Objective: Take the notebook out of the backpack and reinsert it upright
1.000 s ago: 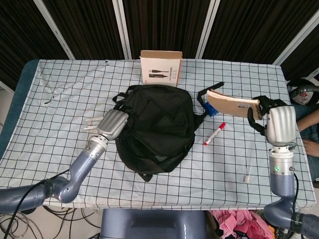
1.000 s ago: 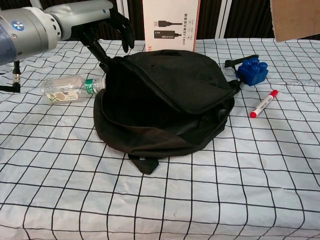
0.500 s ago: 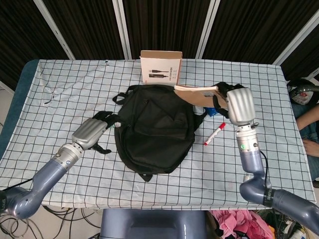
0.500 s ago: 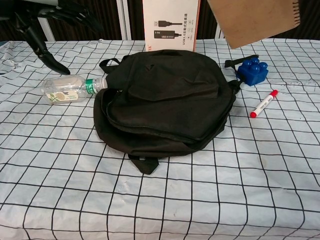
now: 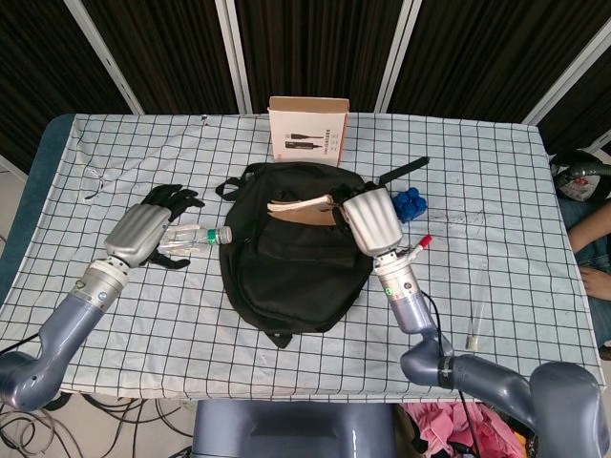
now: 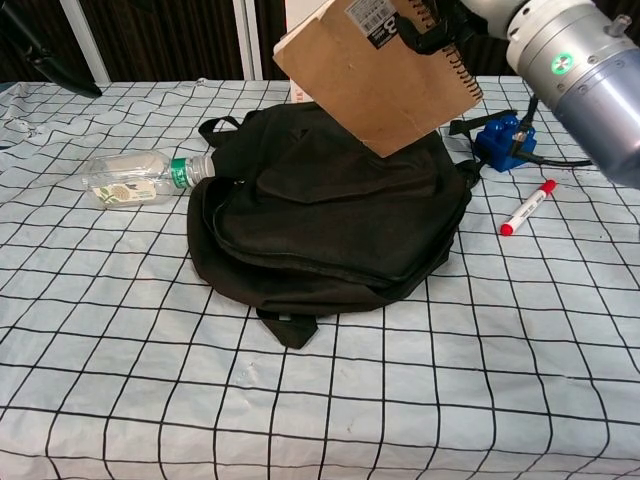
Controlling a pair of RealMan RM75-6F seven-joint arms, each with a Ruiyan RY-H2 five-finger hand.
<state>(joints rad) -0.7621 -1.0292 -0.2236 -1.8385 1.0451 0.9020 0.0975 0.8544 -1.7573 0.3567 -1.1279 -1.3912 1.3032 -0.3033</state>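
Observation:
The black backpack (image 5: 296, 253) lies flat in the middle of the checked cloth, and its opening looks closed (image 6: 330, 210). My right hand (image 5: 370, 221) grips a brown spiral-bound notebook (image 5: 301, 204) in the air over the bag's upper part. In the chest view the notebook (image 6: 375, 80) hangs tilted, one corner pointing down near the bag's top, with my right hand (image 6: 445, 22) on its upper spiral edge. My left hand (image 5: 143, 229) hovers left of the bag above a plastic bottle (image 5: 196, 236) and holds nothing.
The bottle (image 6: 140, 175) lies against the bag's left side. A blue block (image 6: 505, 140) and a red marker (image 6: 527, 207) sit right of the bag. A white box (image 5: 308, 129) stands behind it. A thin white stick (image 5: 474, 320) lies far right.
My right hand swung the notebook left, from the table's right side to over the backpack. My left hand let go of the bag's flap and drew back left; the opening dropped closed.

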